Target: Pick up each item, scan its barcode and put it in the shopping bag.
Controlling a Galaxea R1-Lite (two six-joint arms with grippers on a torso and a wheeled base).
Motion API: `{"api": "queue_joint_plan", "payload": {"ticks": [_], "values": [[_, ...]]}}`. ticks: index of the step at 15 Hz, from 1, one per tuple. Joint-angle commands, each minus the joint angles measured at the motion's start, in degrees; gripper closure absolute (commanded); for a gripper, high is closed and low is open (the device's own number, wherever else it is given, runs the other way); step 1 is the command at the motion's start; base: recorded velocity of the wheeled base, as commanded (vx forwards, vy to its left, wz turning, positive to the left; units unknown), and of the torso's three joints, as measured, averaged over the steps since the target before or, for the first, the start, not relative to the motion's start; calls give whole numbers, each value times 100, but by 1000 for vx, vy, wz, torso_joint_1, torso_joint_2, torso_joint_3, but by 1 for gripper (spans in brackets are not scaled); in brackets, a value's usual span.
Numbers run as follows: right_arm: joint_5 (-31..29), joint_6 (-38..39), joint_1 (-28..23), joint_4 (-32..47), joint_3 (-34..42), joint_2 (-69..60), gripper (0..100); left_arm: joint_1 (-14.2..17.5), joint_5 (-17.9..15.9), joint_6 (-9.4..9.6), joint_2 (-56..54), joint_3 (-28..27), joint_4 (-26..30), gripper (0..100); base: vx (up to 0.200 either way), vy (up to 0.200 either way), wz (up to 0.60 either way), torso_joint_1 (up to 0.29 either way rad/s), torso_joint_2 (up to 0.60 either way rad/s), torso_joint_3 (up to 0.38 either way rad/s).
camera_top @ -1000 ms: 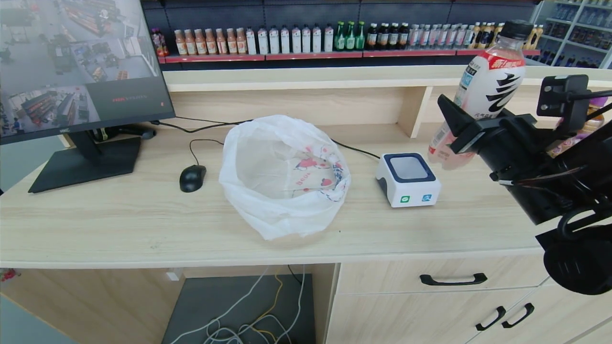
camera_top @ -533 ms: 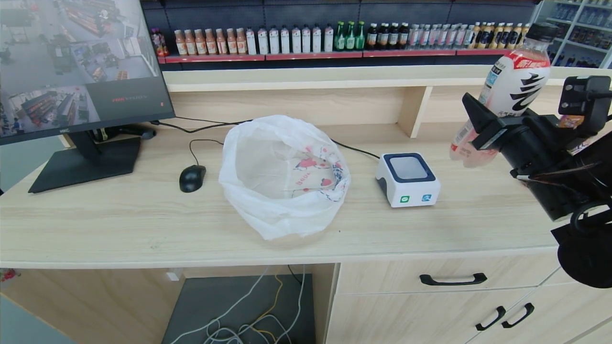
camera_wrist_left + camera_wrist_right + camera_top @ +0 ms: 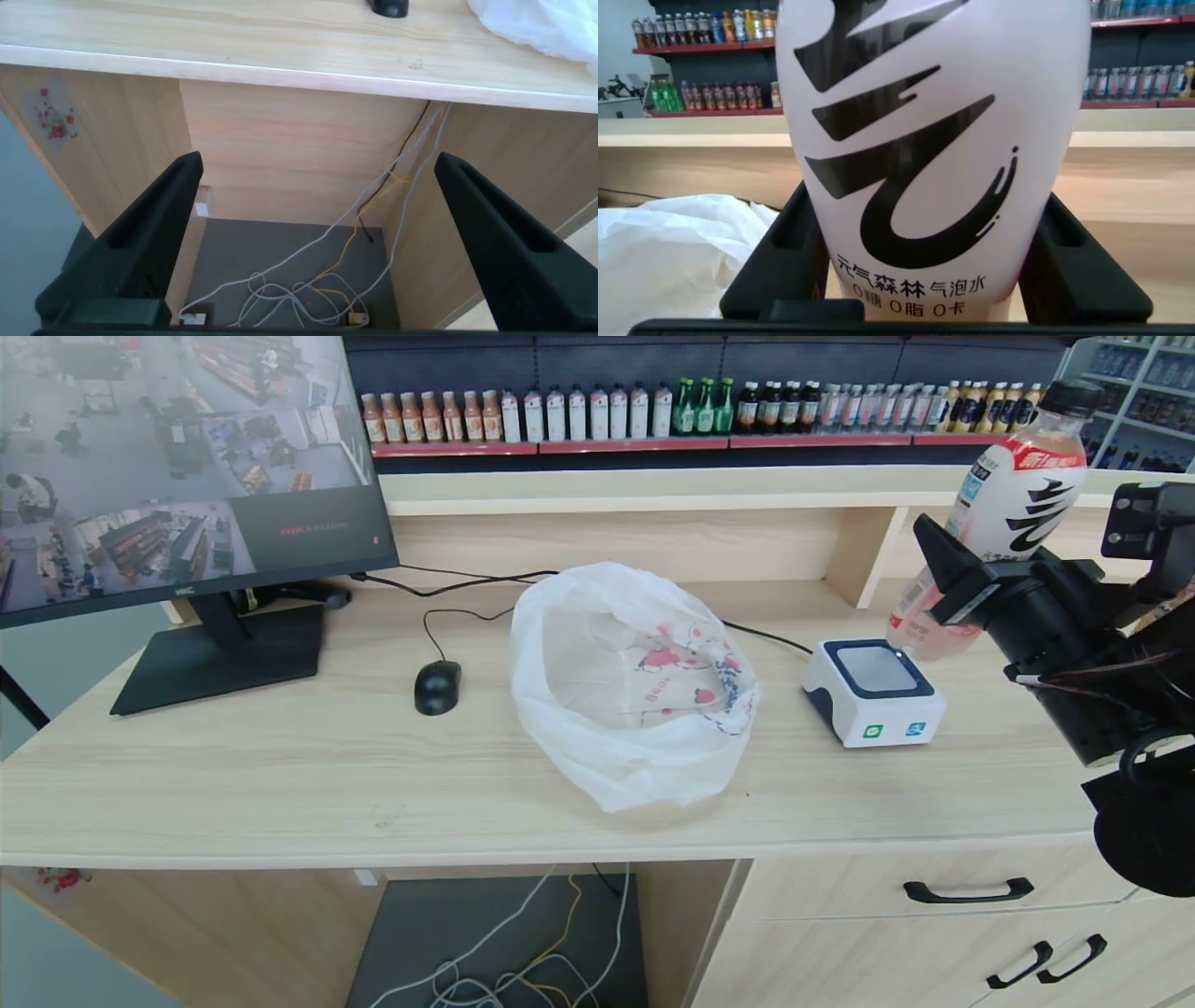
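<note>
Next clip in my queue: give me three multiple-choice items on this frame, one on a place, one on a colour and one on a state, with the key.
1. Where does the barcode scanner stand relative to the shopping bag?
A. Inside it
B. Beside it on the counter, on the robot's right
C. Behind it, on the raised ledge

2. What colour is the cap of the drink bottle?
A. Black
B. Red
C. Green

3. What state is the right gripper in?
A. Open and empty
B. Shut on the bag's rim
C. Shut on the drink bottle, clear of the counter

Key:
1 B: the head view shows the scanner on the counter just right of the bag.
2 A: the cap at the bottle's top is black.
3 C: the right wrist view shows a finger on each side of the bottle.
</note>
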Motion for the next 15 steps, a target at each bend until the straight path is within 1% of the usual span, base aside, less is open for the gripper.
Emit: {"api": "queue_joint_plan", "payload": {"ticks": [1,5,11,12,15], "values": [[6,2,5,-6,7,37,100,-1,3,-1,0,0,0,0,0,200,0,7,-2,-2],[6,11,-4,-6,-37,37,100,-1,3,-1,0,0,0,0,0,200,0,2,4,0],[15,2,5,-6,-20,55,100,-1,3,8,0,0,-9,0,0,0,0,0,0,0],[15,-7,75,-6,-2,29,100,-1,3,16,0,0,0,0,0,0,0,0,0,0],[23,-95,497,-6,262,-59,100,-1,3,16,0,0,0,0,0,0,0,0,0,0]]}}
